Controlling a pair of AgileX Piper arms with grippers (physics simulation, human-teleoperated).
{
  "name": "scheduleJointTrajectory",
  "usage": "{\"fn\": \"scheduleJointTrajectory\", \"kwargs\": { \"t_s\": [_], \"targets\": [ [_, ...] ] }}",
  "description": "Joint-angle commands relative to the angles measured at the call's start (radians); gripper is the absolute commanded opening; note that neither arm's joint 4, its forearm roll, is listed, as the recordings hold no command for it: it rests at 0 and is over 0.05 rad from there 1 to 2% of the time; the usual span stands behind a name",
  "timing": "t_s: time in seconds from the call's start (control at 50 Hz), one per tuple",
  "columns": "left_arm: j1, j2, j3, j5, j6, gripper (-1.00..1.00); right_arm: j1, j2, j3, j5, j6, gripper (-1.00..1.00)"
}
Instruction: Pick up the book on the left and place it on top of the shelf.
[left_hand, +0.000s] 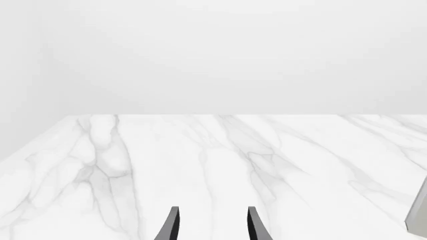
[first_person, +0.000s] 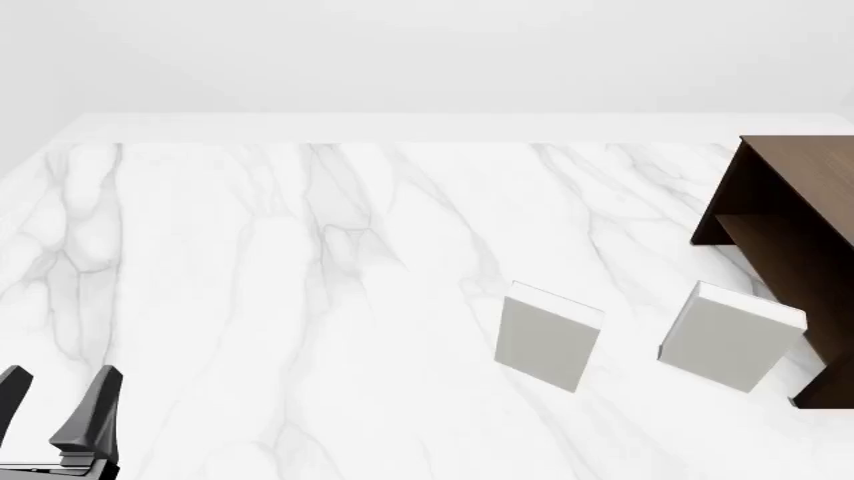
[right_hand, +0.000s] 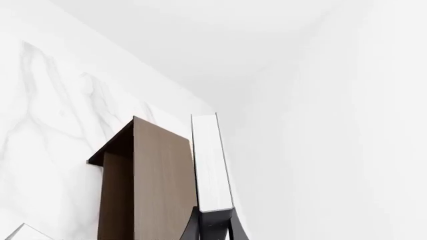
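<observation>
White marble worktop (first_person: 267, 280) fills your front view under a plain pale backdrop. Your left gripper (first_person: 56, 405) sits low at the near left corner, fingers parted around nothing. Your right gripper (right_hand: 213, 227) appears only in its own wrist view, rolled sideways and clamped on the book (right_hand: 211, 162), whose white page edges face the camera just beside the shelf (right_hand: 150, 185); whether they touch is unclear. That shelf stands at the right edge, with two white-covered books (first_person: 547, 335) upright on the worktop near its front.
</observation>
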Motion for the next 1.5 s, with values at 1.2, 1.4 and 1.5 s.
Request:
{"fn": "scheduleJointTrajectory", "kwargs": {
  "t_s": [1.2,1.4,1.5],
  "targets": [
    [0.000,0.000,0.000,0.000,0.000,1.00,-0.104,0.251,-0.054,-0.191,-0.026,-1.00],
    [0.000,0.000,0.000,0.000,0.000,1.00,-0.101,0.292,-0.077,-0.212,-0.030,-1.00],
    [0.000,0.000,0.000,0.000,0.000,1.00,-0.099,0.311,-0.074,-0.226,-0.030,-1.00]
  ]
}}
